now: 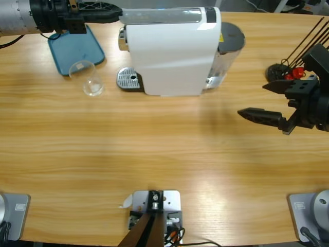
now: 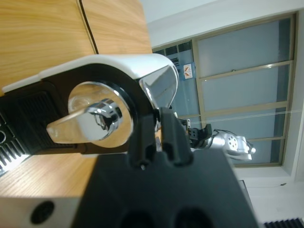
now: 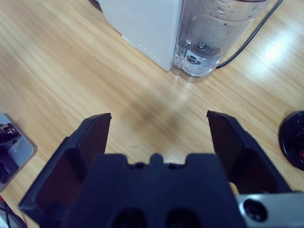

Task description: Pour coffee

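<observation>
Still setup: left claw (image 1: pixel 114 14), jaws pinched narrow, sits at the coffee machine (image 1: pixel 172 51) lever, upper left. Right claw (image 1: pixel 270 103) wide, idle. Glass (image 1: pixel 88 78) beside drip tray (image 1: pixel 128 78), no coffee visible. Next: work the lever.

left gripper tip in view at coffee machine | glass (image 1: pixel 88 78) contents too small to tell

Bright even light, glare patch on the wooden table (image 3: pixel 278 52) beyond the right gripper (image 3: pixel 159 128), soft shadow perhaps ahead of its jaws.
</observation>
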Motion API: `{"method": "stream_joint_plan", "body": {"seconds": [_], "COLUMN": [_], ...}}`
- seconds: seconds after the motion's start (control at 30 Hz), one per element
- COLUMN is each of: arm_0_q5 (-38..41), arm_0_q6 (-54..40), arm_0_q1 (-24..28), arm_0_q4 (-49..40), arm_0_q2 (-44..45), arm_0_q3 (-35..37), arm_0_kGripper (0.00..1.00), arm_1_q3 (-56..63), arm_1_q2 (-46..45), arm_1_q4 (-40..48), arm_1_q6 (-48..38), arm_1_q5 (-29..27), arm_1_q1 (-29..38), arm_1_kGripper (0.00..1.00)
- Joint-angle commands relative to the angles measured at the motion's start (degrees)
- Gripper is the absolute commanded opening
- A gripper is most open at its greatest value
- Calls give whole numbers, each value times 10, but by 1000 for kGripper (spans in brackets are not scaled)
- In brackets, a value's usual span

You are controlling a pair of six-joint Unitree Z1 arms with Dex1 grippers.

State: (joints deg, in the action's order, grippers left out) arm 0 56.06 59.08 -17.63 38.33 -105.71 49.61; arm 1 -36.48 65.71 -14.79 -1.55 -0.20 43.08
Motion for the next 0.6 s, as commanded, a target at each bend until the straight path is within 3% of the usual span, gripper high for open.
{"method": "stream_joint_plan", "body": {"seconds": [0.03, 0.6], "arm_0_q5": [14, 13], "arm_0_q6": [8, 34], "arm_0_q1": [-2, -5], "arm_0_q4": [15, -2], "arm_0_q2": [-6, 78], "arm_0_q3": [5, 46], "arm_0_kGripper": [0, 0], "arm_1_q3": [10, 9], "arm_1_q2": [-12, -11], "arm_1_q4": [-8, -8], "arm_1_q6": [1, 1], "arm_1_q5": [-4, -4], "arm_1_q1": [6, 6], "arm_1_kGripper": [881, 849]}}
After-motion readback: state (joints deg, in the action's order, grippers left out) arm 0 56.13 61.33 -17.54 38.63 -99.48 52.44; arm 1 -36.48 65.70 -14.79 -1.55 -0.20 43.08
